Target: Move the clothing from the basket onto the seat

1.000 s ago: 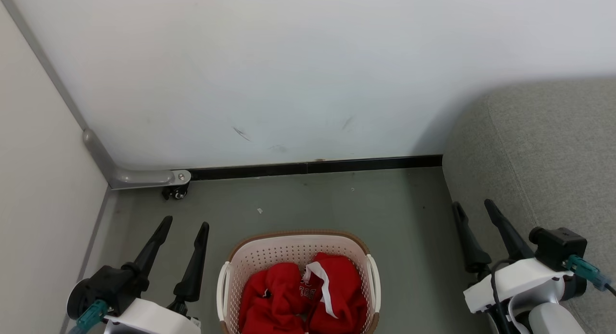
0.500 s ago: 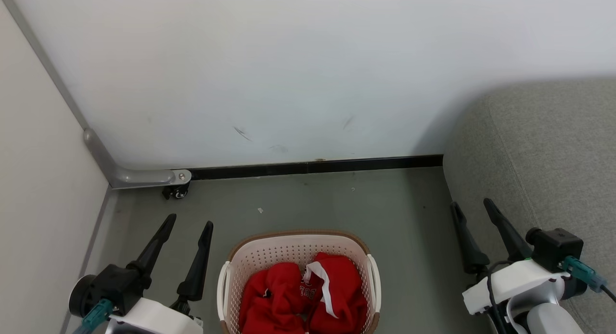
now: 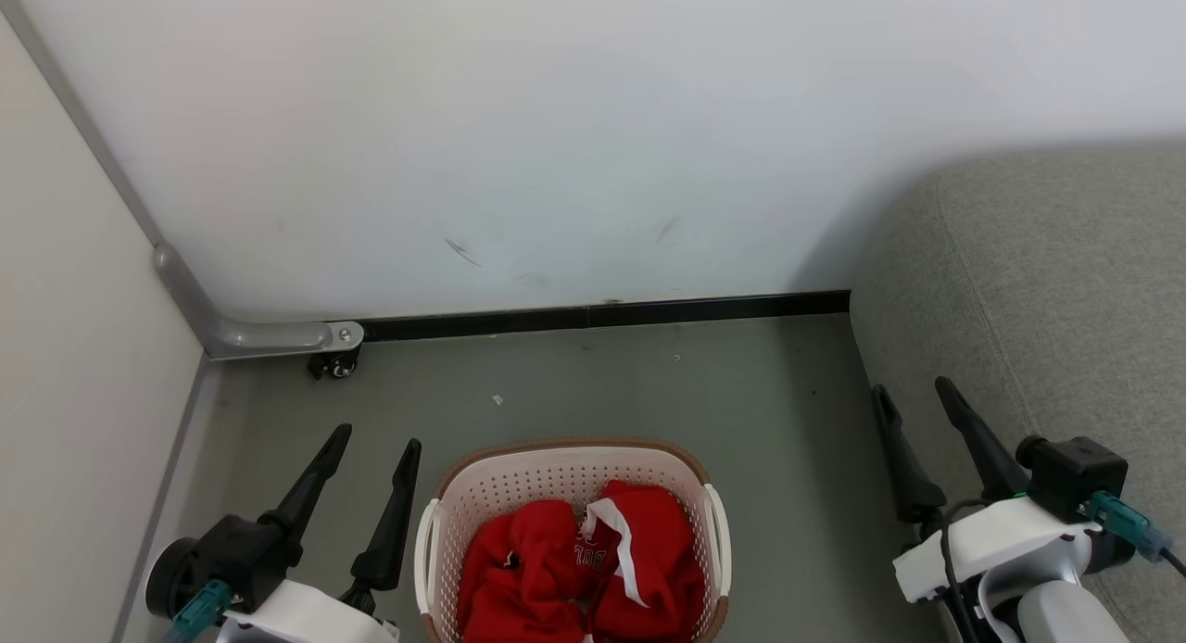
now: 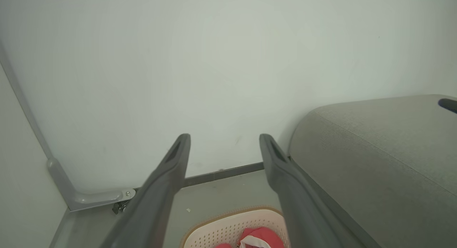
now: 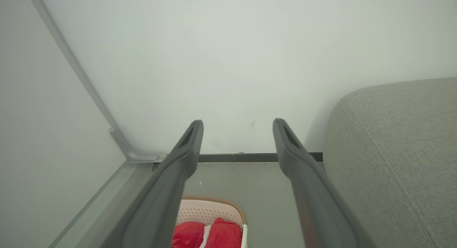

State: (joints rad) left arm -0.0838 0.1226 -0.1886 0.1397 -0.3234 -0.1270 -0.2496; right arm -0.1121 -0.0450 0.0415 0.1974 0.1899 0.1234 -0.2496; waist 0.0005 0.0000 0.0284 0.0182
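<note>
The red clothing [image 3: 579, 564] with white trim lies bunched in the cream basket [image 3: 519, 481], which stands on the floor at the bottom centre of the head view. My left gripper [image 3: 378, 435] hangs open and empty just left of the basket. Open and empty too, my right gripper [image 3: 911, 388] hangs to the basket's right, in front of the grey seat [image 3: 1066, 282]. The left wrist view shows the basket [image 4: 228, 226], a bit of clothing [image 4: 260, 237] and the seat [image 4: 375, 155]. In the right wrist view I see the clothing [image 5: 210, 235], the basket [image 5: 210, 208] and the seat [image 5: 403, 144].
A white wall [image 3: 556, 133] with a black skirting strip [image 3: 602, 317] closes the back. A pale panel [image 3: 74, 346] on a grey metal foot with a small castor [image 3: 335, 367] bounds the left side. Grey floor [image 3: 649, 384] lies between basket and wall.
My left gripper has drifted slightly right, closer to the basket. The head camera has shifted a little; the clothing and basket stay put.
</note>
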